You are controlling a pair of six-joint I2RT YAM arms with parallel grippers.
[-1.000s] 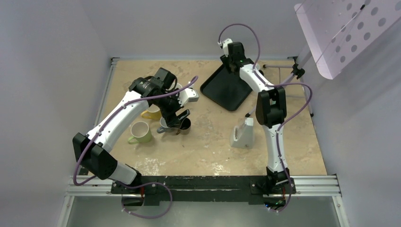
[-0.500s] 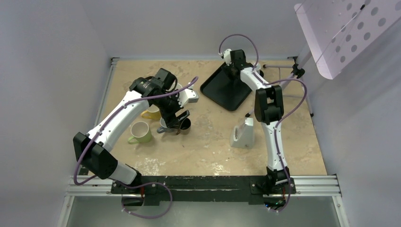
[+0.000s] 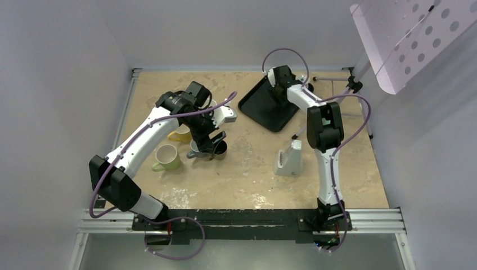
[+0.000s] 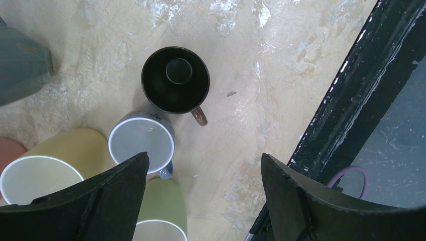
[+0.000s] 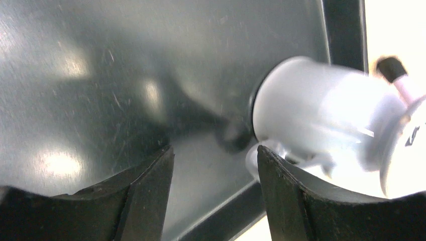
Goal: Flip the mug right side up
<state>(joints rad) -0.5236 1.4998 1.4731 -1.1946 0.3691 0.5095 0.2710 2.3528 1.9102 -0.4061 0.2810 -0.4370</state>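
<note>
**Overhead view.** The left tool (image 3: 212, 145) hangs over a cluster of mugs left of centre on the table (image 3: 242, 180). The right arm reaches to the black tray (image 3: 261, 109) at upper centre, where its tool is hard to make out.

**Left wrist view.** The left tool (image 4: 205, 160) stands wide open and holds nothing. Beyond it, in the upper centre of the frame, stands a black mug (image 4: 175, 100), mouth up, with its handle toward lower right. Just below and left of it is a grey mug (image 4: 141, 145), also mouth up. It sits close against a yellow mug (image 4: 75, 145) at lower left and a green mug (image 4: 163, 201) at the bottom edge, both mouth up.

**Right wrist view.** The right tool (image 5: 215, 160) is open over the tray floor, with nothing between its fingers. The white mug (image 5: 321, 115), blurred, is at the tray's right rim in the right half of the frame, just above the right-hand finger. Whether it is upright, tipped or inverted cannot be told.
</note>
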